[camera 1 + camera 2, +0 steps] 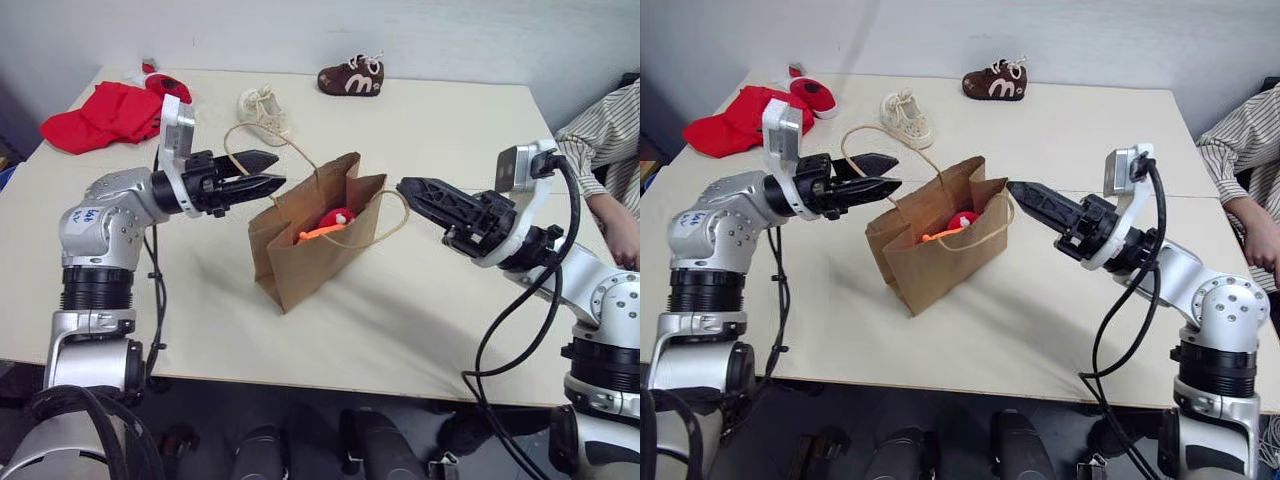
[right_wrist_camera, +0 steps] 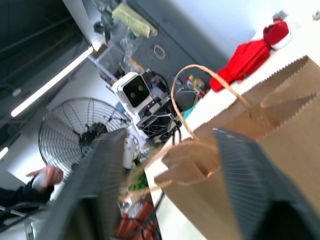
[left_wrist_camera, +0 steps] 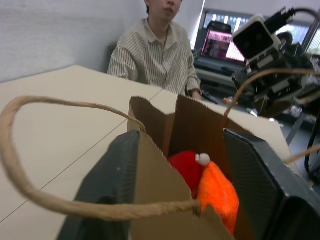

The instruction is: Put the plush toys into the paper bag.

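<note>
The brown paper bag [image 1: 300,250] stands upright and open in the middle of the table [image 1: 440,310]. Both plush toys lie inside it: the round red one [image 1: 338,217] and the orange one [image 1: 318,234] beside it. In the left wrist view the red toy [image 3: 186,167] and the orange toy [image 3: 218,194] sit low between the bag's walls. My left gripper [image 1: 270,171] is level at the bag's upper left edge. It is open, with a cord handle of the bag at its fingers [image 3: 107,195]. My right gripper [image 1: 403,187] is open at the bag's right side, close to a cord handle [image 1: 395,222].
A red cloth [image 1: 100,112] and a small red shoe [image 1: 166,85] lie at the far left corner. A cream shoe [image 1: 262,110] and a brown shoe [image 1: 352,77] are behind the bag. A person in a striped shirt [image 1: 600,130] sits at the right edge.
</note>
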You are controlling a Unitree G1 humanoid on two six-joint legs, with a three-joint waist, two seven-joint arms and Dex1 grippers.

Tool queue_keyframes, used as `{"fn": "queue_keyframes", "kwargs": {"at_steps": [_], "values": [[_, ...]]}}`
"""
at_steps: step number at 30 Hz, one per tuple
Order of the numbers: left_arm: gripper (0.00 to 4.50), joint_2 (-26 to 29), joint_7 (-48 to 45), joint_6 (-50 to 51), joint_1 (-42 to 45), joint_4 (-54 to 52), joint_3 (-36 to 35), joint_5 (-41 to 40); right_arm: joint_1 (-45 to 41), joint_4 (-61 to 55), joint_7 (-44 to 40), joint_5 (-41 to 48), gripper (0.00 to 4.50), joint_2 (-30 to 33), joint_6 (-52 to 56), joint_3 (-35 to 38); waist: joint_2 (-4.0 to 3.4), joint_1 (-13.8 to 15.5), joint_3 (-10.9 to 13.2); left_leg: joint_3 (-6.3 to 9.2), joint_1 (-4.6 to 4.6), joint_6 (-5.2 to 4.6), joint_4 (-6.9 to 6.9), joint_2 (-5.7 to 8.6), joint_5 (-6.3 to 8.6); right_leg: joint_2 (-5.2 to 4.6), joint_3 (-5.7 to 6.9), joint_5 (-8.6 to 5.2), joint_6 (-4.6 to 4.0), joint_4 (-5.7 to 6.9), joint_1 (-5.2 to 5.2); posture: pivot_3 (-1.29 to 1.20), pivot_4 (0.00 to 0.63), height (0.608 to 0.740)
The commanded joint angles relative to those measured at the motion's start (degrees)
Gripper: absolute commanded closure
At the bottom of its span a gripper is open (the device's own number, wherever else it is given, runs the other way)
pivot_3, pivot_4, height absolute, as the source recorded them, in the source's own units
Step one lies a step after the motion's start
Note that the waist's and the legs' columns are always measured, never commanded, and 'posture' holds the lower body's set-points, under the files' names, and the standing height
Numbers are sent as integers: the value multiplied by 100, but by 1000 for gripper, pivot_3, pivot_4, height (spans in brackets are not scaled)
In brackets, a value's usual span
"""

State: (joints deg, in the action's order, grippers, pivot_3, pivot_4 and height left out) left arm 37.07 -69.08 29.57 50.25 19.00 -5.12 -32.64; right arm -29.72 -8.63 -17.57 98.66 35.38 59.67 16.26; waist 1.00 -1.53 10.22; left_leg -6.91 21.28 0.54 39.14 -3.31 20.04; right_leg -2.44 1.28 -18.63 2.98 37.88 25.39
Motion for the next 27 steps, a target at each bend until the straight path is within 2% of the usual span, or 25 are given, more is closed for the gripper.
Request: {"fn": "queue_keyframes", "kwargs": {"at_steps": [1, 2, 3, 5, 8, 14, 17, 20, 23, 27], "values": [[583, 285, -289, -212, 7, 31, -88, 129, 154, -37, -305, 186, 447, 323, 58, 364, 0, 2, 0, 0, 0, 0, 0, 0, 0, 0, 0, 0, 0, 0, 0, 0, 150, 740], [240, 386, -363, -264, -12, 110, -80, 205, 260, -37, -405, 72, 78, 404, 41, 423, 0, 0, 0, 0, 0, 0, 0, 0, 0, 0, 1, 0, 0, -1, 0, 0, 150, 740], [47, 450, -413, -301, -37, 150, -74, 259, 347, -53, -476, -6, 0, 458, 19, 455, 0, 0, 0, -1, 0, -1, 0, 0, 0, 0, 1, 0, 0, -1, 0, 0, 150, 740], [47, 545, -337, -671, -148, 408, -136, 480, 751, -230, -881, -736, 0, 525, -217, 438, 1, 1, -1, -1, -1, -1, 0, 0, 0, 1, 0, 0, 0, -1, 0, 0, 150, 740], [47, 560, -238, -697, -345, 561, -405, 389, 1410, -411, -1443, -1598, 0, 429, -591, 288, 1, 6, -1, -2, -2, -2, -3, 0, 1, 2, 0, 0, 0, -3, 0, 0, 150, 740], [47, 616, -427, -83, -521, 90, -499, 60, 1876, -671, -2036, -2448, 0, 211, -897, -42, 1, -2, -1, -7, -2, -3, 2, 1, 2, 2, -4, 1, 2, 7, 4, 0, 150, 740], [47, 628, -209, 804, -288, 148, -831, -430, 1967, -754, -2236, -2834, 0, 161, -1033, -199, 2, -1, -1, -6, -3, -3, 2, 1, 2, 2, -4, 1, 2, 8, 3, 0, 150, 740], [47, 921, -170, -108, -676, 144, -433, 449, 2057, -982, -2544, -4247, 0, 131, -1966, -859, 2, -14, -2, -6, -4, -3, 3, 3, 2, 2, -4, 1, 2, 7, 3, 0, 150, 740], [0, 1174, -358, -419, -1355, 36, -564, 547, 1937, -1138, -2673, -5448, 630, -95, -2895, -1629, -1, -77, -3, -18, -16, -2, -7, 3, 1, 6, -15, 1, 2, 8, 5, 0, 150, 740], [0, 1249, -371, 38, -2058, -741, -837, 80, 1624, -1014, -2830, -6434, 2051, -530, -3748, -2279, 5, -85, 0, -16, -6, 3, -2, -3, 0, 8, -11, -2, -3, 16, 15, 0, 150, 740]]}}
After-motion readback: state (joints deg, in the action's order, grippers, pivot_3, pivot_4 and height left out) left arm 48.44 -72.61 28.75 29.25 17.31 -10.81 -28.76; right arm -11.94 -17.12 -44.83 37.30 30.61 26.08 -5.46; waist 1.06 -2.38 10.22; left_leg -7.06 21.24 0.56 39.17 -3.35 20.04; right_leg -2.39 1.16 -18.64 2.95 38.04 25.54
